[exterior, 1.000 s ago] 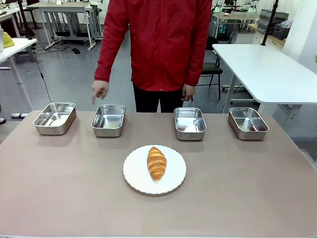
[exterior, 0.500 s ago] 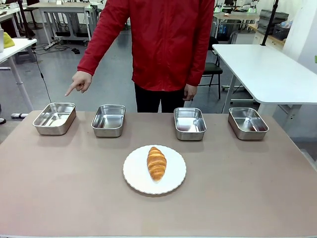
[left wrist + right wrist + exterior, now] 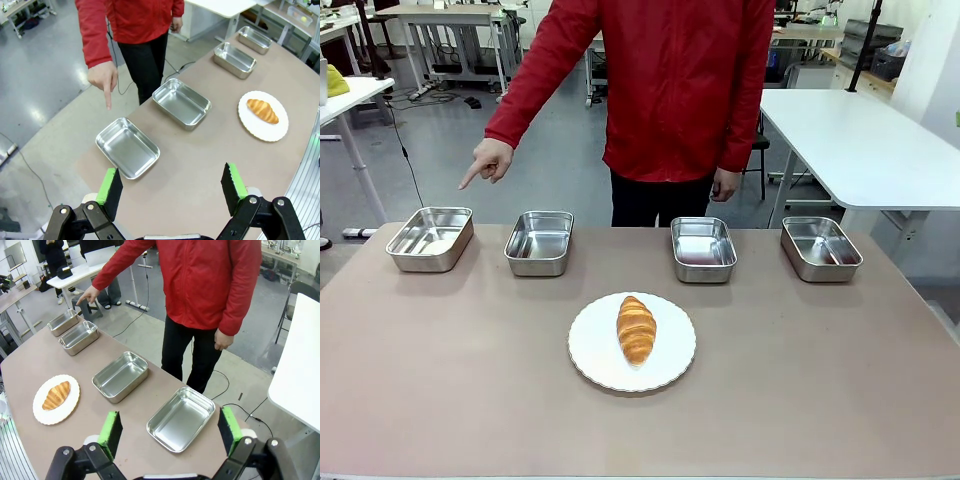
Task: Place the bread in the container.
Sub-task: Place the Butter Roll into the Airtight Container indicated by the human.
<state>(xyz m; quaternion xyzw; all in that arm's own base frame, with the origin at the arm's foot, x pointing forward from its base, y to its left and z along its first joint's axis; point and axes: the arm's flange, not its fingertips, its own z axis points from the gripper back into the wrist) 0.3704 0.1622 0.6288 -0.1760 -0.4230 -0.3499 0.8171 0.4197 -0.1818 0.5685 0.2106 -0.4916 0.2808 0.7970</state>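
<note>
Four shallow, shiny steel pans (image 3: 703, 249) with rounded corners and rolled rims stand in a row on the matte brown table (image 3: 470, 390). The container (image 3: 430, 238) is the pan nearest the person's hand (image 3: 488, 160), just below its fingertip. The bread (image 3: 636, 329), a golden-brown ridged croissant with tapered ends, lies on a white scalloped plate (image 3: 590, 350) well to the right of that hand and nearer the robot. The hand points downward, index finger out and the rest curled, while the left gripper (image 3: 171, 184) and right gripper (image 3: 169, 430) hang above the table, green pads spread wide and holding nothing.
</note>
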